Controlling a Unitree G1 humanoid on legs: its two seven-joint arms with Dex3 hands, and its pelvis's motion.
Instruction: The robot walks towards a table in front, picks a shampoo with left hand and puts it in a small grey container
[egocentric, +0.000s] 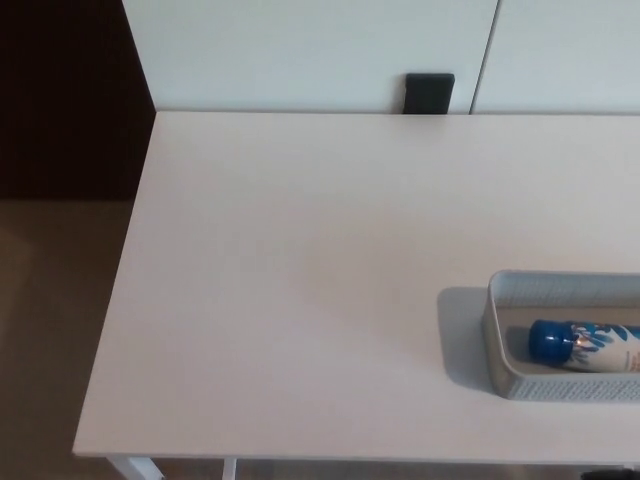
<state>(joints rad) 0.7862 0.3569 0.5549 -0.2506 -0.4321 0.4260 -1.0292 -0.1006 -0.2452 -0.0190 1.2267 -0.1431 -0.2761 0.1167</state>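
Shampoo bottle (585, 345): lies on its side inside the grey container (560, 287), lower right of the frame. Its blue cap (548, 340) points toward picture left. The body is white with a blue splash pattern. We can read no brand or writing on the label; the print is too small and blurred.

The right end of the bottle is cut off by the frame edge, so we cannot tell its full length or what the far part of the label carries.

The container is a shallow tray with perforated or mesh-like walls and rounded corners. It is also cut off at the right edge; only its left end and parts of its long sides show. It throws a soft shadow to picture left.

The container stands on the counter (300, 280), near its front edge. The counter is white, plain and fills most of the frame. One white leg (135, 468) shows at the bottom left.

At the counter's far edge, top centre, is a small black rectangular object (429, 94); we cannot make out what it is. Behind it are white wall panels (320, 50) with one thin vertical seam.

Upper left is a dark brown surface (60, 100), with tan floor (50, 330) below it.

Robot hand: neither one shows in the frame, so we cannot tell whether the fingers are wide or closed.
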